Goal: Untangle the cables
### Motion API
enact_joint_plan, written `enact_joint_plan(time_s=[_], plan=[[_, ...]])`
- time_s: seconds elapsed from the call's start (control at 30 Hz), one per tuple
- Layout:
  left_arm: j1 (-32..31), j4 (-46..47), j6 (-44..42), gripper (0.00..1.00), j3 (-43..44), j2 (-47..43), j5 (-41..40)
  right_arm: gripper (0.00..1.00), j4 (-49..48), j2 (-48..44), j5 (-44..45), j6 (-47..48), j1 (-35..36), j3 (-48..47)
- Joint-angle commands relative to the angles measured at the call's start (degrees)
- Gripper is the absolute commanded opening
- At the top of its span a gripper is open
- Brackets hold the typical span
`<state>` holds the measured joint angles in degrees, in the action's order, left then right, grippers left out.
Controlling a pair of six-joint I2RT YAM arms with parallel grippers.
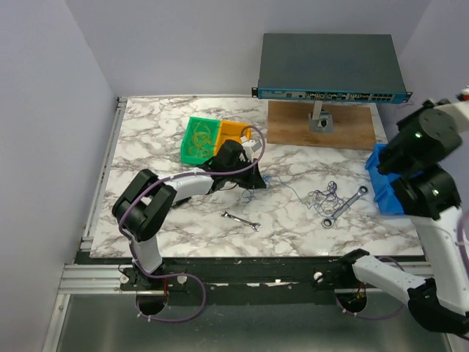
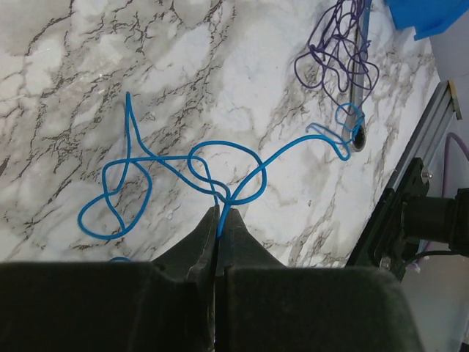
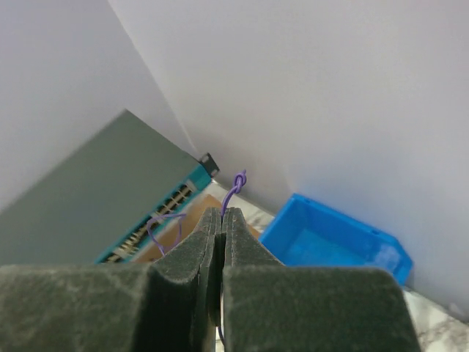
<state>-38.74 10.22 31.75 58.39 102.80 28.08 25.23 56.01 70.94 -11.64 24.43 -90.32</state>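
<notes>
A thin blue cable (image 2: 220, 150) lies in loose loops on the marble table (image 2: 183, 59), and my left gripper (image 2: 220, 213) is shut on it where two loops cross. In the top view this gripper (image 1: 258, 182) is low near the table's middle. A purple cable clump (image 2: 337, 51) lies further on, against a silver wrench (image 2: 357, 88); from above, the clump (image 1: 326, 196) sits right of centre. My right gripper (image 3: 222, 213) is raised in the air and shut on a purple cable (image 3: 233, 192) whose knotted end sticks out above the fingertips.
A green tray (image 1: 199, 139) and an orange tray (image 1: 234, 130) stand behind the left gripper. A blue bin (image 1: 382, 180) is at the right edge. A network switch (image 1: 330, 66) rests above a wooden board (image 1: 322, 128). A small wrench (image 1: 242, 220) lies near the front.
</notes>
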Motion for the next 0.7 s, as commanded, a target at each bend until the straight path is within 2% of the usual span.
enact_joint_plan(time_s=[0.0, 0.27, 0.53, 0.67], plan=[[-1.17, 3.67, -2.38, 0.00, -1.81, -6.54, 1.30, 0.01, -16.84, 4.08, 7.10, 13.38, 0.08, 6.00], [-4.53, 2.19, -6.20, 0.00, -1.92, -9.30, -2.06, 0.01, -27.57, 10.43, 6.91, 19.11, -5.73, 3.10], [-7.09, 1.69, -8.24, 0.00, -1.16, -9.49, -3.01, 0.01, -28.38, 16.60, 2.98, 20.25, -19.06, -2.01], [-8.48, 0.40, -9.69, 0.00, -0.34, -9.69, -4.08, 0.01, -28.40, 19.54, 2.49, 17.82, -25.79, -1.72]])
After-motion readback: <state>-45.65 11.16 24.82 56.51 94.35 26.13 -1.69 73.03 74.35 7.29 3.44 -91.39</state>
